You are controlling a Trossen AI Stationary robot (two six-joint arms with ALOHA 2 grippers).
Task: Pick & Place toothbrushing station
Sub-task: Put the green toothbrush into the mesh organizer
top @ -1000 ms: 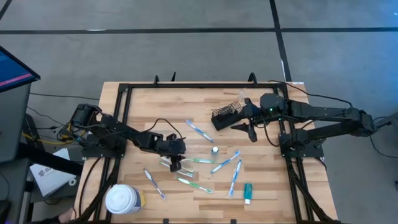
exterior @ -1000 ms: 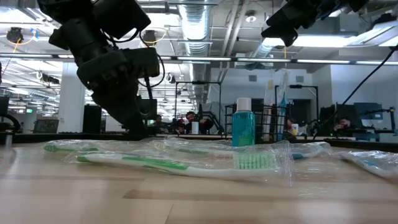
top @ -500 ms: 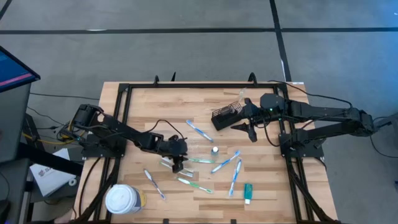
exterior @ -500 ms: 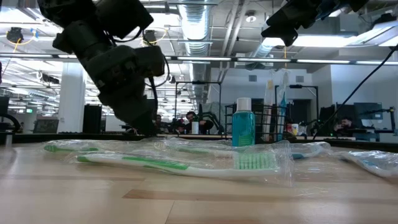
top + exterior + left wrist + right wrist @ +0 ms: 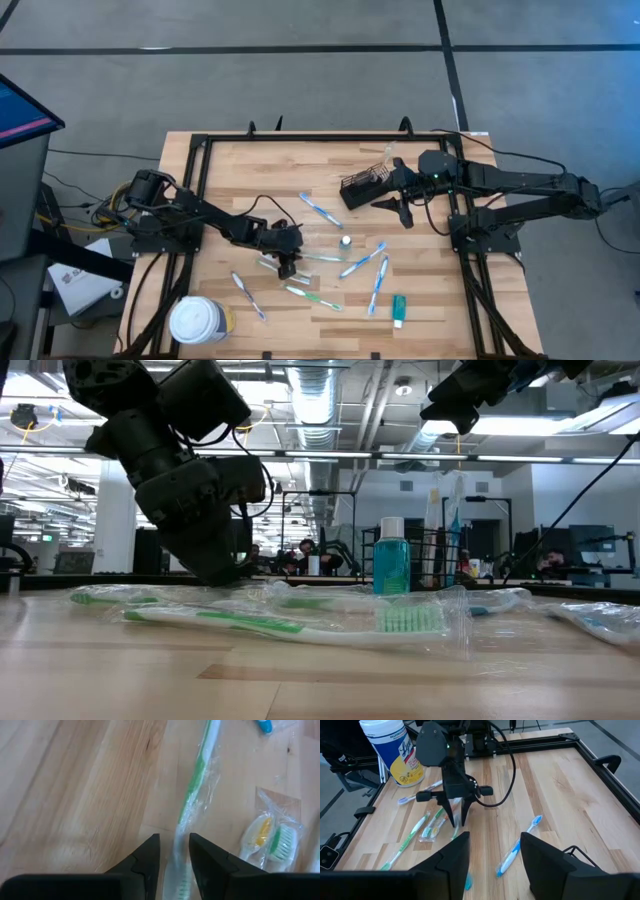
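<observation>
Left gripper (image 5: 173, 855): fingers narrowly parted, straddling the near end of a wrapped green toothbrush (image 5: 192, 782) lying flat on the desk (image 5: 75, 785); they look not yet closed on it, set low probably to pinch the thin handle.

Right gripper (image 5: 492, 851): raised over the desk's far right part, fingers partly open, holding nothing; it hangs just beside the black wire-mesh caddy (image 5: 362, 183), apparently waiting.

Caddy: at the far right-centre of the desk, seemingly the drop point.

Other pieces: blue toothbrushes (image 5: 377, 284), a teal tube (image 5: 398, 310) and a small bottle (image 5: 345, 241) lie scattered mid-desk, well apart from the caddy.

Wipes tub (image 5: 200, 320): at the near left corner.
</observation>
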